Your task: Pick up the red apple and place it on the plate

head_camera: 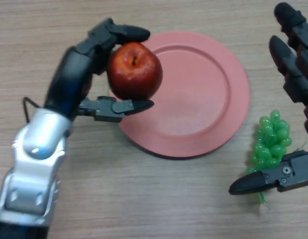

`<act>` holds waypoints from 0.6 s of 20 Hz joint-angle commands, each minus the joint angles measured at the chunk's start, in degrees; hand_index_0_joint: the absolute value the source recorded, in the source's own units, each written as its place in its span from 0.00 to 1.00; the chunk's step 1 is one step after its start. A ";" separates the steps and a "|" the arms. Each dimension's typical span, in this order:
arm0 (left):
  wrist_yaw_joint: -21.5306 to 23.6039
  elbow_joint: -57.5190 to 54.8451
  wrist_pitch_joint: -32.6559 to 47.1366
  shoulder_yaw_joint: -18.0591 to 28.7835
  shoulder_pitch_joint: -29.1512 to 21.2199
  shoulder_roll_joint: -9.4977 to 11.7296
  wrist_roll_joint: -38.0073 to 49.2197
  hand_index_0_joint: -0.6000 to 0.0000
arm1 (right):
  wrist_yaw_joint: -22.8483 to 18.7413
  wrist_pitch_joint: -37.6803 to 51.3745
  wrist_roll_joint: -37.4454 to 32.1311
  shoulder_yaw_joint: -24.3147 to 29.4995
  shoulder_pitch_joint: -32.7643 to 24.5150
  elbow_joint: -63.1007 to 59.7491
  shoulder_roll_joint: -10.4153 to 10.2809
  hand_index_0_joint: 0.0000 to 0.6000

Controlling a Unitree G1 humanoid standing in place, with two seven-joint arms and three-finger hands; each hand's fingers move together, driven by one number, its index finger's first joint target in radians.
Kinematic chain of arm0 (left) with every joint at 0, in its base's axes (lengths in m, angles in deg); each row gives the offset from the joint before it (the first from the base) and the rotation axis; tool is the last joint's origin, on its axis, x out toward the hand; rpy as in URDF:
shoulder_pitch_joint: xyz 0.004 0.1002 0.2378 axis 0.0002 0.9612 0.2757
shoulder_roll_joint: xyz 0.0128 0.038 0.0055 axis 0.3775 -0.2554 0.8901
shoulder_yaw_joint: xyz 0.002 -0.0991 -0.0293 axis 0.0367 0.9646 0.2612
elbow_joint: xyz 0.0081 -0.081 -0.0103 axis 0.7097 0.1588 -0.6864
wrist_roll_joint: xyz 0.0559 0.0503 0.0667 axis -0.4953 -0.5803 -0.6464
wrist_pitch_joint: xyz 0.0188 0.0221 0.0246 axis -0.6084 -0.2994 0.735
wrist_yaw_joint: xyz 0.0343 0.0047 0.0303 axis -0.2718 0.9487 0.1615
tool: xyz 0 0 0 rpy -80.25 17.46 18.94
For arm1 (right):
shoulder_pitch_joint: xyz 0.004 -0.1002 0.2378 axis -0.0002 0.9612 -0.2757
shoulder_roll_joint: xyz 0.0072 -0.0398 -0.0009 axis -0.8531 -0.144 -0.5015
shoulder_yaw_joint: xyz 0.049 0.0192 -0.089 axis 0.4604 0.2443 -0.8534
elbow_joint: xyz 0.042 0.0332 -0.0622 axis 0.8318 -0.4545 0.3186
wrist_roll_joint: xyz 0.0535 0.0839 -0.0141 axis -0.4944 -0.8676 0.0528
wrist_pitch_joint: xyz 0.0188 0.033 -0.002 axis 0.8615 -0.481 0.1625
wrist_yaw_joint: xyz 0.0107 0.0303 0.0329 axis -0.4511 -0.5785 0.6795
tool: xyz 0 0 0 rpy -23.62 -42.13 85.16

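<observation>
A red apple (pixel 134 71) is held in my left hand (pixel 89 59), fingers curled over its top and thumb under it. The apple hangs over the left rim of a round red plate (pixel 203 99) that lies on the wooden table. My right hand (pixel 293 64) is at the right edge of the view, fingers straight and relaxed, holding nothing, its thumb low near the grapes.
A bunch of green grapes (pixel 270 142) lies on the table just right of the plate, between the right hand's fingers and thumb. The wooden table (pixel 144 199) stretches in front of the plate.
</observation>
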 commanded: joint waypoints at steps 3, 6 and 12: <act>6.87 16.45 23.45 -0.42 -9.16 -0.74 -7.65 0.00 | 0.45 10.39 -4.96 4.82 0.94 2.55 0.85 0.00; 12.56 26.69 29.06 -3.99 -13.41 -0.94 -7.53 0.00 | 1.01 14.33 -5.12 6.07 2.54 0.47 0.59 0.00; 16.08 29.00 25.46 -4.59 -15.79 -0.97 -0.14 0.00 | 1.57 14.89 -5.10 9.15 3.06 -0.57 1.24 0.00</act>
